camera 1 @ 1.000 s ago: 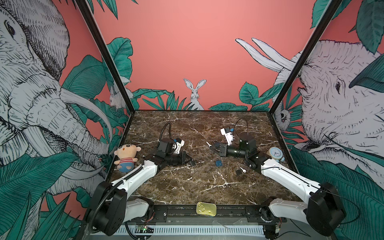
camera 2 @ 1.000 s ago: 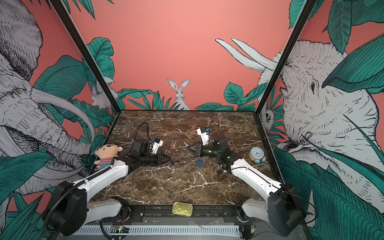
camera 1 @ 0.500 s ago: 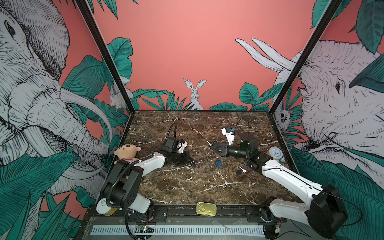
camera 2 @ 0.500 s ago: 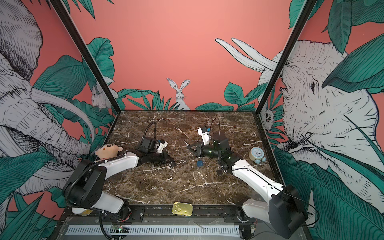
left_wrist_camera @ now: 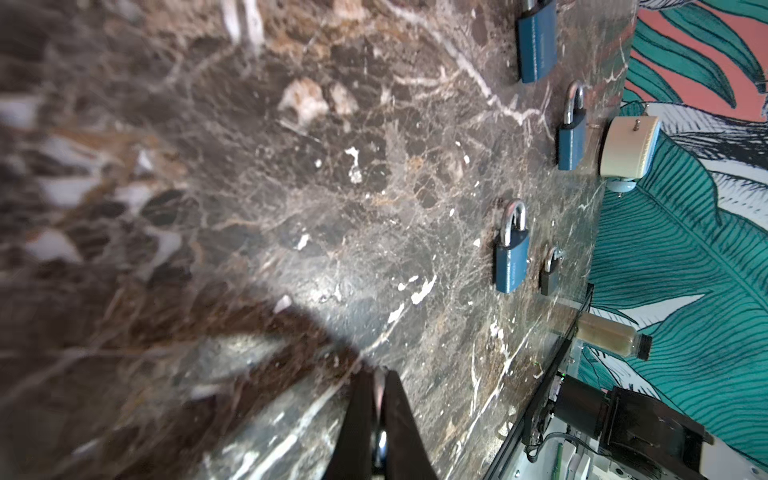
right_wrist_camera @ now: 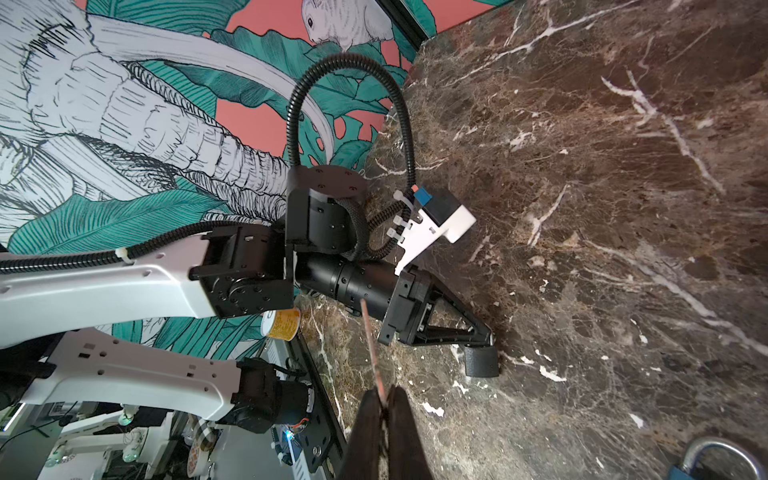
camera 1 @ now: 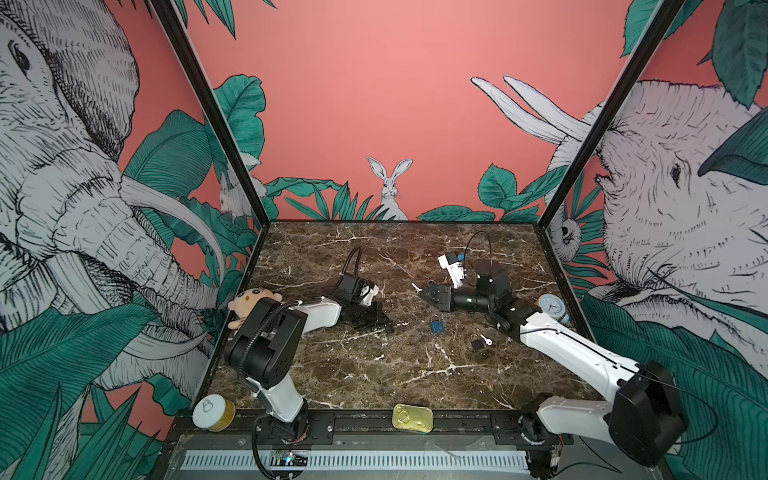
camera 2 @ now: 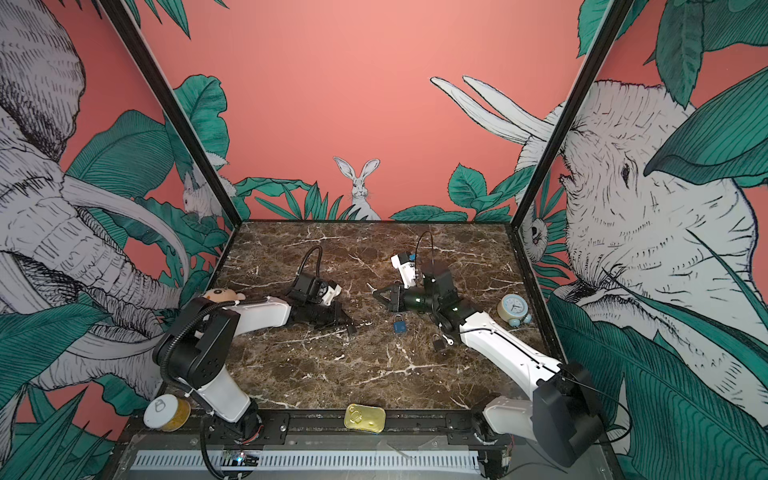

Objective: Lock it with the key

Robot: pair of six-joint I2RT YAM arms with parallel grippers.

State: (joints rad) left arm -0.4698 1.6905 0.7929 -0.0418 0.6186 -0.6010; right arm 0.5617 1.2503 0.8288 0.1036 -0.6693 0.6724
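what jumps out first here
Over the marble table, the right gripper pinches a small key, facing the left gripper, which holds a black padlock at its tips. A blue padlock lies loose nearby; a plush doll sits at the left edge, a clock at the right.

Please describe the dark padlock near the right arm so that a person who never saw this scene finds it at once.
On the marble table, look right of centre, beside the right arm's white forearm. There lies the dark padlock; unlike the blue padlock nearby, it is blackish, smaller, and has a silver key at its side.
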